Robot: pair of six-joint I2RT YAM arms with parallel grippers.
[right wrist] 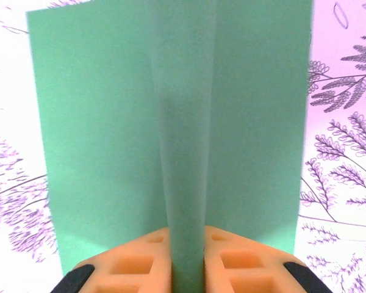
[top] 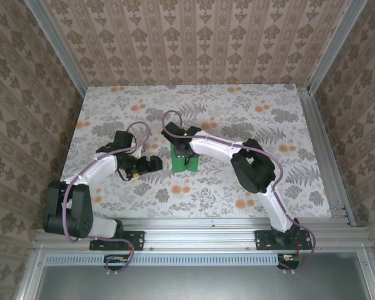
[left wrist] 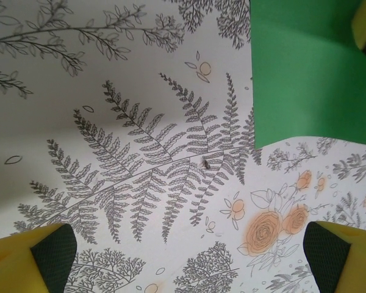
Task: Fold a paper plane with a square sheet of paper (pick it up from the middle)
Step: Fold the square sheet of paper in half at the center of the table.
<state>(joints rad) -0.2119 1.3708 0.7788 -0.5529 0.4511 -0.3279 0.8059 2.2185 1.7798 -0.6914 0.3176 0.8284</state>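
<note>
My left claw [top: 149,165] sits low over the left half of the floral table [top: 250,106]. It is spread wide and holds nothing. In its wrist view, the two yellow fingertips [left wrist: 46,259] stand far apart at the bottom corners with bare fern print between them. The near-left corner of the square sheet of paper [left wrist: 305,73] lies just to its right, flat on the table [left wrist: 110,91] and not touching that claw.

Moving right, the green sheet [top: 190,164] is at the centre of the table, under my right claw [top: 182,154], which reaches in from the right. In the right wrist view, that claw [right wrist: 186,265] is pinched together on a raised ridge down the middle of the sheet [right wrist: 104,122]. An orange pad [right wrist: 137,265] presses on either side, and the two halves slope down and away like a low tent over the table [right wrist: 344,183].

I judge the work is barely begun. The grasp at the middle is made, and it doubles as the start of a centre fold. I see no pressed crease, no turned-in corners, no nose and no wings, so the plane itself is all still ahead. The right side of the table beyond my right arm carries nothing that matters to the task.
</note>
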